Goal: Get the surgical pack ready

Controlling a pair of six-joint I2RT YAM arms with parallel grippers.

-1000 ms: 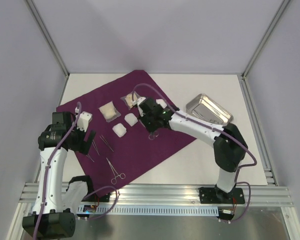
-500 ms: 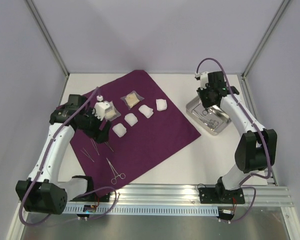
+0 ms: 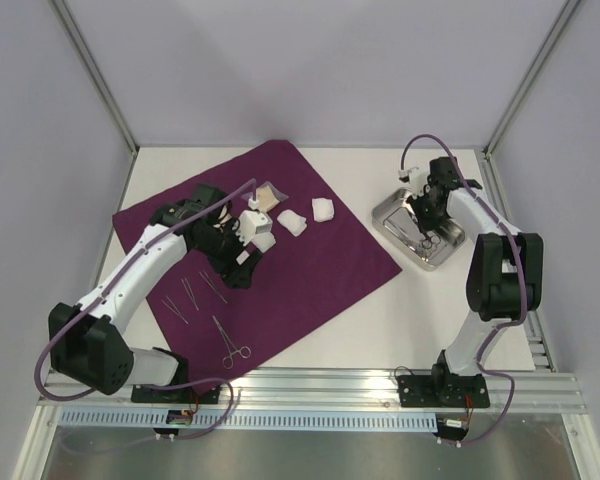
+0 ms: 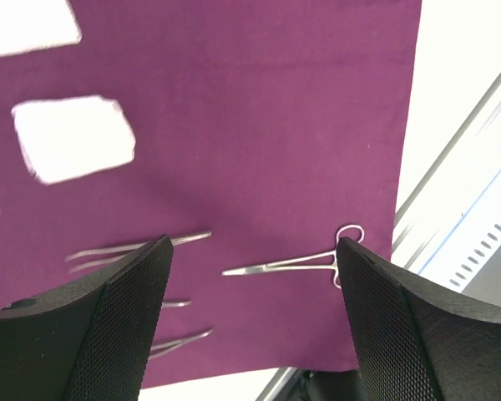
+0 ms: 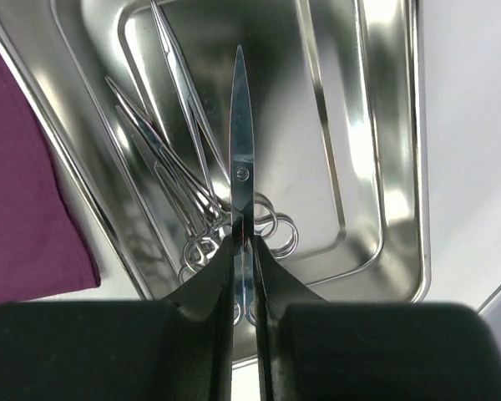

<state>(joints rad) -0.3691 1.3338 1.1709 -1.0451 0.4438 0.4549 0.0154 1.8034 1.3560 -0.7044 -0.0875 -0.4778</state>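
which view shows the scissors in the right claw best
The right wrist view: the scissors show large and sharp, pinched in the right claw, tips pointing over the steel tray. In the top external view they are too small to make out; the left wrist view does not show them.

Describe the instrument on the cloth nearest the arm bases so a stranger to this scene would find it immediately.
Start at the dark-purple cloth on the left side of the table and follow it to its near corner. The steel forceps lying alone there is it: unlike the thin instruments farther in, it has finger rings at its near end.
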